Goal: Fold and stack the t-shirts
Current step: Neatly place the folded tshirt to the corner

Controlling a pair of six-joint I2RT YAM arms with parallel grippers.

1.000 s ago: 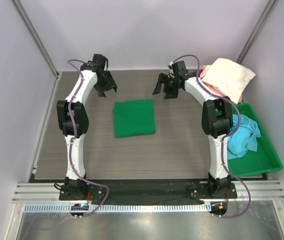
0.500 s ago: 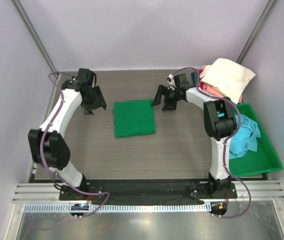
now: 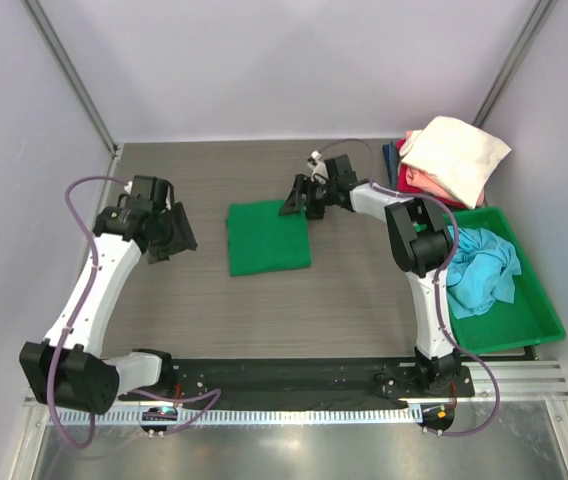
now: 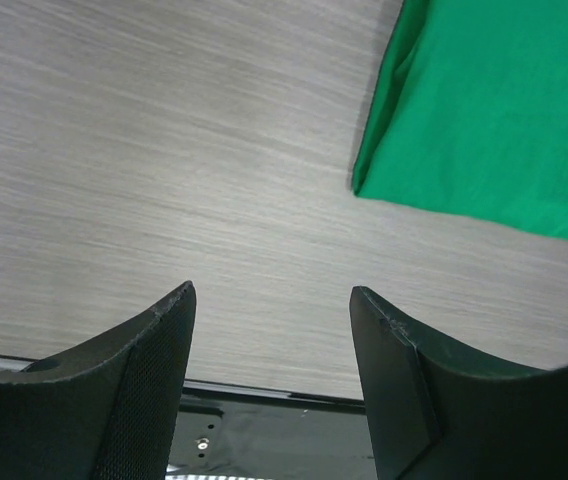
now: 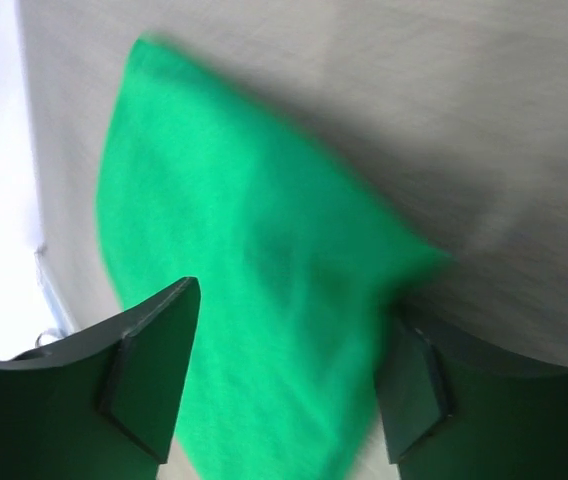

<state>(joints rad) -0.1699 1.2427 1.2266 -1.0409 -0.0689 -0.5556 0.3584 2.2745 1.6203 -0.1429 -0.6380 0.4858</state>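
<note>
My left claw (image 3: 169, 238) hangs over the bare wood-grain table (image 3: 214, 310), off the left side of the folded green t-shirt (image 3: 268, 236) and not touching it. From its wrist camera, the left claw (image 4: 274, 293) has its jaws spread wide with only tabletop between them. The green t-shirt (image 4: 484, 120) lies up and to the right of my fingers (image 4: 149, 370), its folded edge facing them.

The shirt rests flat near the middle of the table as a neat rectangle.

My right claw (image 3: 302, 198) sits at the shirt's far right corner. In the blurred right wrist view its jaws are apart, with the green t-shirt (image 5: 234, 230) filling the gap beneath the right claw (image 5: 289, 305). I cannot tell whether my fingertips (image 5: 164, 320) touch the cloth, and they are not closed on it.

Further right, in the far corner, a cream t-shirt (image 3: 456, 152) tops a pile. A pink-red t-shirt (image 3: 422, 183) and a navy t-shirt (image 3: 392, 156) peek out beneath it. Nearer, along the right edge, a light blue t-shirt (image 3: 479, 270) lies crumpled in the green plastic bin (image 3: 509, 318).
</note>
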